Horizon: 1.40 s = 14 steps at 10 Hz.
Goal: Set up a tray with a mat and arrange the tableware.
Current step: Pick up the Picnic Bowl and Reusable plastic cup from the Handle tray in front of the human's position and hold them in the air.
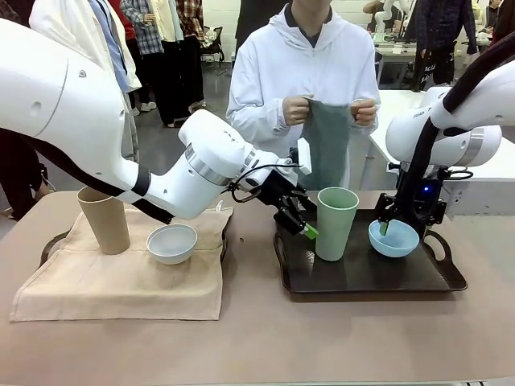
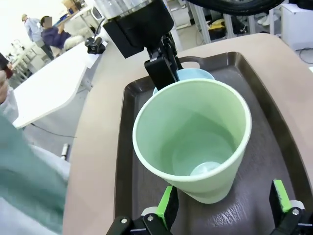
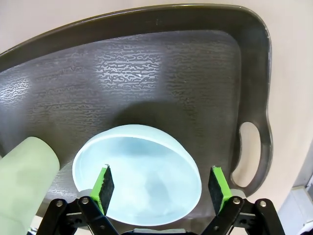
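Left gripper, jaws apart, at the pale green cup — right gripper likewise over the light blue bowl

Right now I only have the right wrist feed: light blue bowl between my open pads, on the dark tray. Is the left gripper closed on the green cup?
Observer: No. The left gripper is open, with its pads just short of the pale green cup, about mid-height.
Operator: Where's the mat?
Observer: The person at the far side is holding up a dark green cloth.
Operator: Other tableware?
Observer: The tan cup and white bowl stand on a beige cloth, left of the tray.
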Available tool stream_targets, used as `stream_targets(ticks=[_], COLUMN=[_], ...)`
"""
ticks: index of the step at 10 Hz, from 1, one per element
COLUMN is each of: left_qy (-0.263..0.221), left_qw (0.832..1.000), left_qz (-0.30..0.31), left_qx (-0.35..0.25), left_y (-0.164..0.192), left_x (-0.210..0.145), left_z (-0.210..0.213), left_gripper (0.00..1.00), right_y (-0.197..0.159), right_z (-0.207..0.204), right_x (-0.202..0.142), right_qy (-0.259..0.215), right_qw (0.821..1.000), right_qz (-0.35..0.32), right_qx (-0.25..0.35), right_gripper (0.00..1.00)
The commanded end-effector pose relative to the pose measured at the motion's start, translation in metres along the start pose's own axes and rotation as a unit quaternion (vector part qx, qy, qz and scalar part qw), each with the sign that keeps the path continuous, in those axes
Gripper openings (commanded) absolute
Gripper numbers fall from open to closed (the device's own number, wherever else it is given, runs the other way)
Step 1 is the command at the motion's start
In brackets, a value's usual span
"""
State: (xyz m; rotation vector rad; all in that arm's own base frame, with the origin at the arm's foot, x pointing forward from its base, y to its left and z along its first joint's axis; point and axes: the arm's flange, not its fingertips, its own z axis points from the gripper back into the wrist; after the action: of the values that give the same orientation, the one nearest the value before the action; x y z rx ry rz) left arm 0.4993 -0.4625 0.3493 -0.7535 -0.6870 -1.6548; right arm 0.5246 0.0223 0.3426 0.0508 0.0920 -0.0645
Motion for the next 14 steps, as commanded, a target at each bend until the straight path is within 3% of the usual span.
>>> stream_targets(ticks=[1, 14], left_qy=[0.018, 0.031], left_qw=[1.000, 0.999], left_qz=[0.007, 0.010], left_qx=[0.004, -0.010], left_y=[0.014, 0.022], left_x=[0.003, 0.023], left_z=[-0.012, -0.062], left_gripper=[1.00, 1.00], right_y=[-0.002, -0.025], right_z=[-0.008, -0.008], right_x=[-0.001, -0.019], right_qy=[-0.008, -0.025], right_qw=[1.000, 0.999], right_qz=[0.004, -0.004], right_qx=[0.018, 0.033], right_gripper=[1.00, 1.00])
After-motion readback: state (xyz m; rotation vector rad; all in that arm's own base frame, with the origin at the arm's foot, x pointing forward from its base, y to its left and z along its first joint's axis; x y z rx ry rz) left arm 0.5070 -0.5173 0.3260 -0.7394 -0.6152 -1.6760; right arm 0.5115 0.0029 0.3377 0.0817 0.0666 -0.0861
